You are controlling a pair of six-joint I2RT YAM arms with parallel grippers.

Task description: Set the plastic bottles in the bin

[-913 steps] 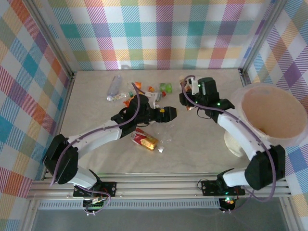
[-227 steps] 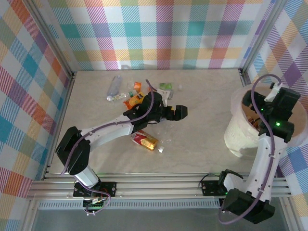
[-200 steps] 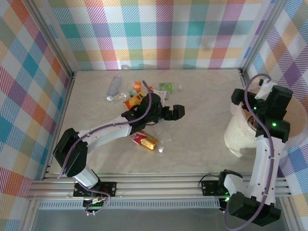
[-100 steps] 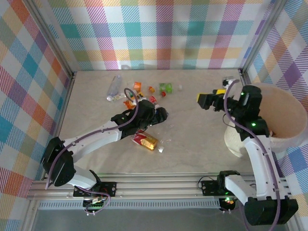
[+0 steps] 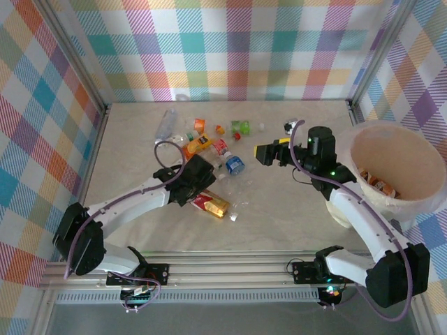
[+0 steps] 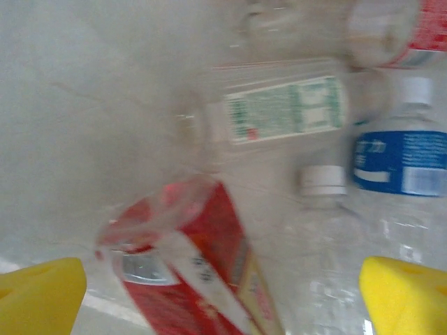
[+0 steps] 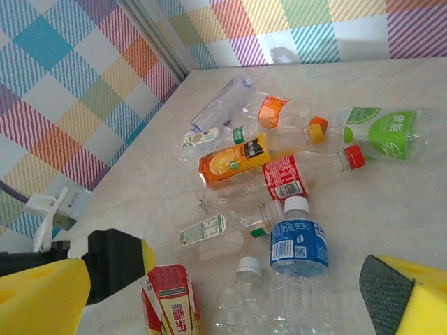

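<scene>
Top external view shows us the left gripper (image 5: 195, 183) low over the table (image 5: 293, 216), a bit left of the middle of the picture. It is right beside a red-and-gold carton (image 5: 211, 203) that lies on its side. From the left wrist camera we see the gripper's two yellow fingertips (image 6: 42, 293) far apart in the bottom corners. They hold nothing, and the red-and-gold carton (image 6: 202, 272) lies between them. A blue-label bottle (image 6: 401, 162) is at the right edge of that picture. Back in the top view, the right gripper (image 5: 269, 151) hangs in the air right of the middle. It points toward the heap of plastic bottles (image 5: 209, 143) in the upper middle. From the right wrist camera we see its fingers (image 7: 42, 296) spread wide too, with nothing in them. Below them lie an orange-label bottle (image 7: 234, 162), a green-label bottle (image 7: 387, 136), the blue-label bottle (image 7: 299, 244) and a clear bottle (image 7: 223, 101), most of them touching. The bin (image 5: 398, 150) stands at the right side of the top view, well apart from the heap. A few small bottles (image 5: 382, 184) lie inside it.
</scene>
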